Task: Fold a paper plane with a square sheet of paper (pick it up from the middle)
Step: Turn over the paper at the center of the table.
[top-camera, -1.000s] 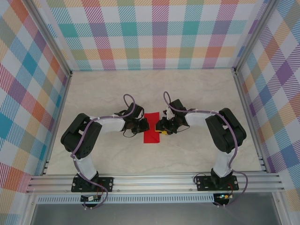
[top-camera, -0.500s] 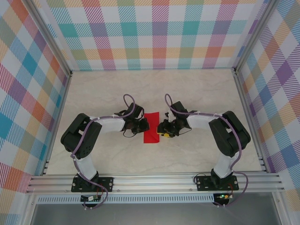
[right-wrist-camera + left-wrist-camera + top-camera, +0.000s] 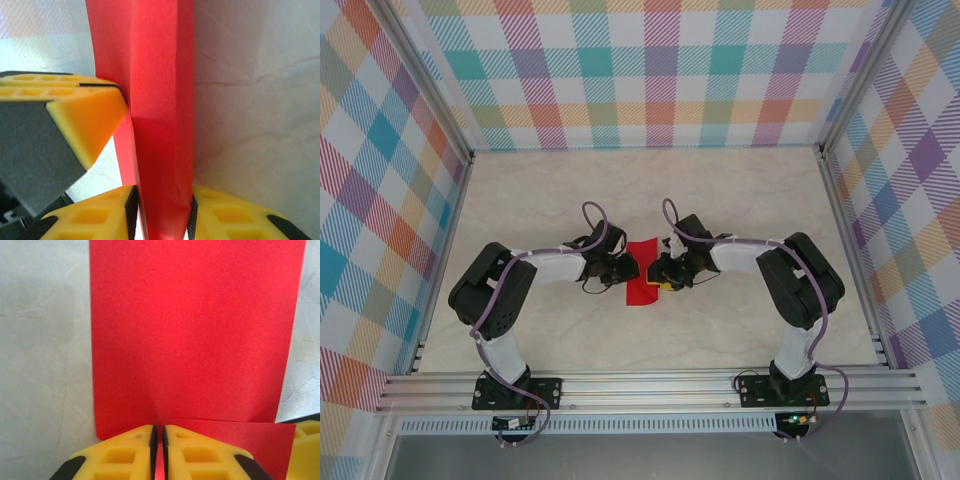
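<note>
The square sheet of paper is bright red and lies mid-table between both grippers. My left gripper meets its left edge. In the left wrist view the sheet spreads flat ahead, with a folded flap at the lower right. The left gripper is pinched to a thin slit with red paper in it. My right gripper is at the sheet's right edge. In the right wrist view a raised fold of the sheet stands between the right gripper pads, which stand part open around it.
The pale marble-look table is boxed in by checked walls on three sides, with an aluminium rail along the near edge. A yellow finger of the left gripper shows close to the fold's left side in the right wrist view.
The right gripper drew back to the right, then came left again against the sheet. The paper's right side now looks pushed up and narrower. The left arm has stayed put.
</note>
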